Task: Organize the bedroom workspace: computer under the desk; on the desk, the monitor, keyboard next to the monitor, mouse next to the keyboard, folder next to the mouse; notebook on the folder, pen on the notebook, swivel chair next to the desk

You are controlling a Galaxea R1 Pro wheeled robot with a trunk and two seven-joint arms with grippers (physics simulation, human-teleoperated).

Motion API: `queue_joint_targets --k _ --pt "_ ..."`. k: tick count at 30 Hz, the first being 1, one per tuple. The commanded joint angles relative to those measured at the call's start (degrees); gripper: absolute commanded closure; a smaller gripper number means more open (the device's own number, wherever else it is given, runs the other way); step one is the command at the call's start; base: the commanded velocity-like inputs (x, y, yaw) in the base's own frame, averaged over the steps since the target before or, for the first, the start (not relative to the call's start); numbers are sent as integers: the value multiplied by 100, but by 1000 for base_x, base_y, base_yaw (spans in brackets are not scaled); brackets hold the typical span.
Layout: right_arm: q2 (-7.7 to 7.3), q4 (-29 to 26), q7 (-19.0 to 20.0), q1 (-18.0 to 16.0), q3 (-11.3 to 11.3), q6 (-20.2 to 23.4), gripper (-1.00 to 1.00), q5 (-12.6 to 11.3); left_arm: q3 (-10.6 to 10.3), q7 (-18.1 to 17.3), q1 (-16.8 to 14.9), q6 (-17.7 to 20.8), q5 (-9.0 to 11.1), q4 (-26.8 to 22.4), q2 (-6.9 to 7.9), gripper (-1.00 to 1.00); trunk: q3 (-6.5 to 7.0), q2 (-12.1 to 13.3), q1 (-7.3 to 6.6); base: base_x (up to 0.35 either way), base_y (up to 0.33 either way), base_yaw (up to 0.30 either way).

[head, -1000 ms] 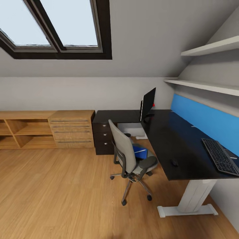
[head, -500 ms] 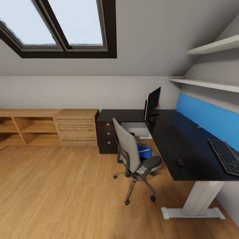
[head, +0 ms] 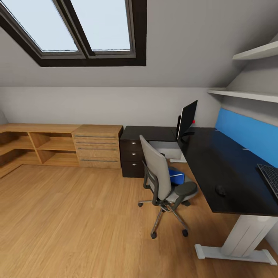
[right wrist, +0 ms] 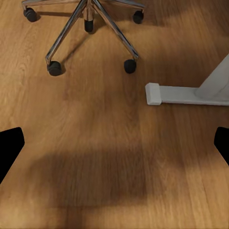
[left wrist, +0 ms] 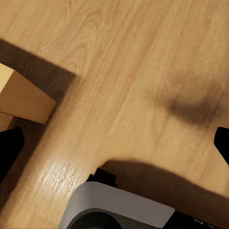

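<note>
Approach was the step in hand: both grippers stood wide and empty, the folder [head: 175, 177] lay on the swivel chair [head: 164, 185] beside the surface [head: 216, 166], so driving closer seemed next.

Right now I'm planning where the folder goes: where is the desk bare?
The desk is bare between monitor and mouse, along the blue panel. It is tighter near the keyboard. The folder lies on the chair.
</note>
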Motion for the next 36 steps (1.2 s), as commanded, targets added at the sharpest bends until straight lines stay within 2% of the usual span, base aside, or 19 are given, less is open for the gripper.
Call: queue_joint_targets --k 1,9,15,18,19,21,24,25,26,29,31,36 --pt "2 4 -27 -4 3 -10 -100 24 42 5 -4 -15 -29 2 -1 -100 -25 -45 23 0 0 18" --pt "3 -1 -20 -4 12 -3 -100 33 24 5 -5 -6 -41 -35 -9 -100 -168 -366 198 0 0 5" --pt "18 -74 -13 -5 17 -7 -100 28 16 4 -5 85 -51 -689 -52 -100 -276 -606 330 0 0 0" --pt "28 -289 -23 -20 15 40 -100 2 14 6 -5 479 -59 -1207 -87 -100 -330 -727 396 0 0 0" --pt "31 -441 -28 -52 14 98 -100 -15 11 21 -5 799 -62 -1502 -112 -100 -348 -767 418 0 0 0" --pt "29 -593 -31 -110 14 207 -100 -27 9 70 -8 1176 -64 -1810 -129 -100 -384 -847 462 0 0 0" --pt "21 -854 -23 -496 7 799 -100 -36 6 344 -42 2443 -52 -2760 -154 -100 -437 -967 528 0 0 0" --pt "20 -869 -22 -594 7 912 -100 -36 6 376 -70 2637 -50 -2910 -159 -100 -455 -1008 550 0 0 0" --pt "19 -878 -18 -802 6 1128 -100 -36 5 423 -149 2993 -47 -3183 -176 -100 -473 -1048 572 0 0 0" --pt "20 -843 -14 -1109 5 1392 -100 -38 2 468 -313 3419 -46 -3483 -249 -100 -527 -1168 637 0 0 0" --pt "23 -793 -12 -1390 3 1573 -100 -42 -1 497 -541 3718 -48 -3644 -351 -100 -563 -1248 681 0 0 0" --pt "27 -737 -3 -2063 -3 2008 -100 -49 -4 529 -1295 4315 -44 -3796 -503 -100 -653 -1449 791 0 0 0"
